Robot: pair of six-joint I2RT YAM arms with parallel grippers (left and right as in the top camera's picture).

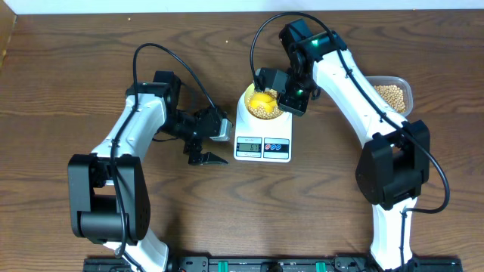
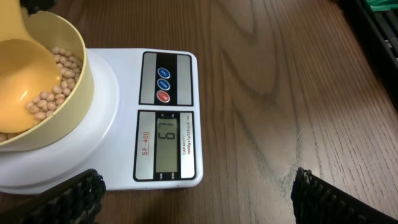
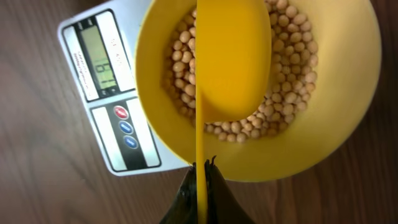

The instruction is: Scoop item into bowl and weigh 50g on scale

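Observation:
The pale-yellow bowl [image 1: 262, 103] stands on the white scale [image 1: 262, 140] and holds tan beans [image 3: 292, 74]. My right gripper [image 3: 200, 177] is shut on the handle of a yellow scoop [image 3: 230, 56], whose cup is tipped over the bowl, above the beans. In the left wrist view the bowl [image 2: 68, 121] with beans [image 2: 59, 93] sits at left and the scale [image 2: 168, 81] display reads a 6. My left gripper [image 2: 193, 193] is open and empty, above the table just to the left of the scale; it also shows in the overhead view [image 1: 206, 146].
A clear plastic tub [image 1: 393, 94] with more beans stands at the right, behind the right arm. A black rail [image 1: 257, 264] runs along the table's front edge. Bare wood table [image 1: 60, 91] lies to the left.

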